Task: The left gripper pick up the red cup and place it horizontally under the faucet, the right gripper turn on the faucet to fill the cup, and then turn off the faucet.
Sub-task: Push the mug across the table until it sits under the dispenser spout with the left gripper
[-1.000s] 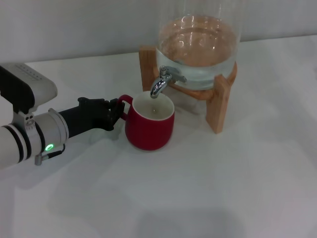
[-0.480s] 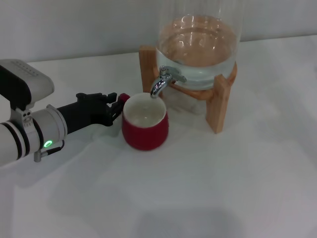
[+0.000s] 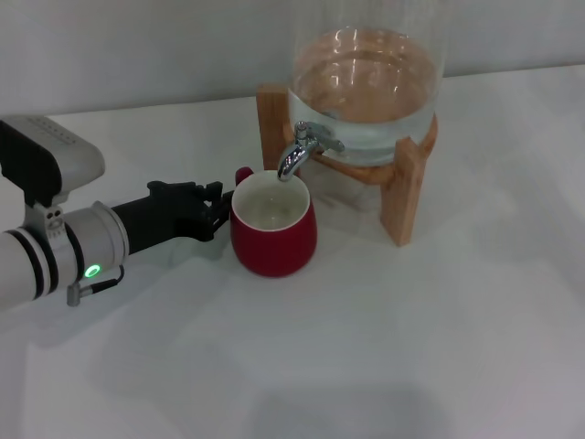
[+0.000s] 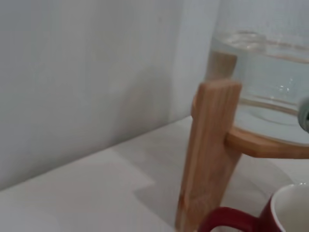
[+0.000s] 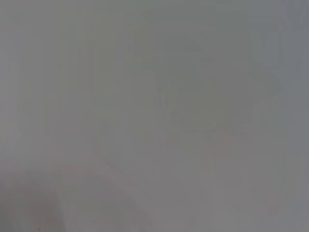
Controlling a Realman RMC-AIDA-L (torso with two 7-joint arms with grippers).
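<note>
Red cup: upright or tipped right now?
Upright. The red cup stands on the table with its open mouth up, below the faucet spout. The left gripper is at its handle side.

no legible txt, no labels

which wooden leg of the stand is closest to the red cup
The back-left leg, just behind the red cup near its handle; the front-right leg stands apart, past the faucet.

A plain white tabletop (image 3: 384,347) is filling the scene, meeting a pale grey wall (image 3: 137,46) running along its far edge.
</note>
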